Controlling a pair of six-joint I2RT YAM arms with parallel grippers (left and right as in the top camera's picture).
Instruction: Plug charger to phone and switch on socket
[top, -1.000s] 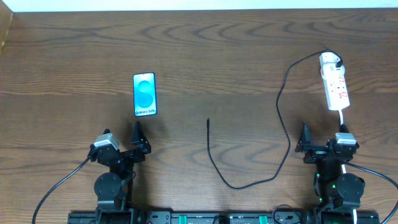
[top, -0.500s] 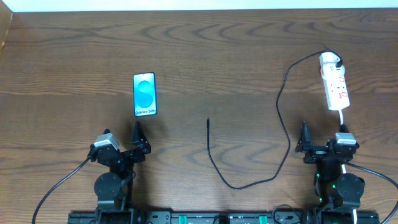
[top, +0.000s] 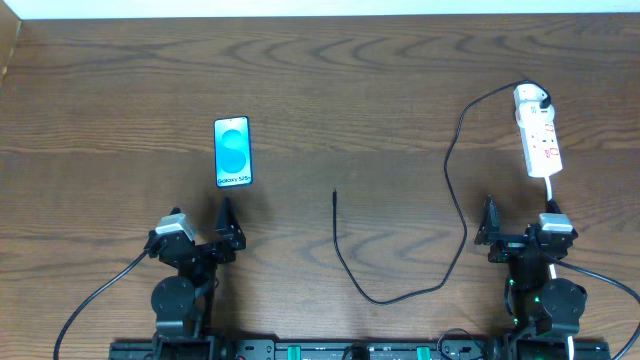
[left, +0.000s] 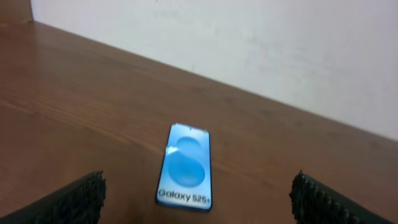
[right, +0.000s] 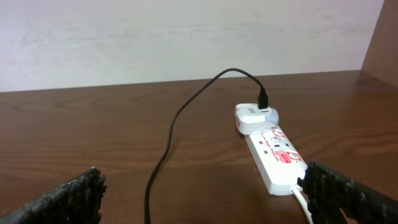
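Note:
The phone (top: 232, 151) lies flat left of centre, its screen showing a blue circle and "Galaxy S25+"; the left wrist view shows it (left: 185, 166) just ahead of the jaws. The charger cable (top: 452, 190) runs from a free plug tip (top: 334, 194) at mid table, loops toward me, then rises to its white adapter (top: 530, 97) plugged into the far end of the socket strip (top: 541, 144). The right wrist view shows the cable (right: 166, 149), adapter (right: 255, 117) and socket (right: 277, 156). My left gripper (top: 222, 222) is open and empty below the phone. My right gripper (top: 492, 222) is open and empty below the socket.
The socket's white cord (top: 551, 192) runs toward my right arm. A pale wall (right: 186, 37) stands beyond the table's far edge. Bare wooden tabletop (top: 350, 80) lies between the phone and the cable.
My left gripper has shifted very slightly to the right. Nothing else has moved.

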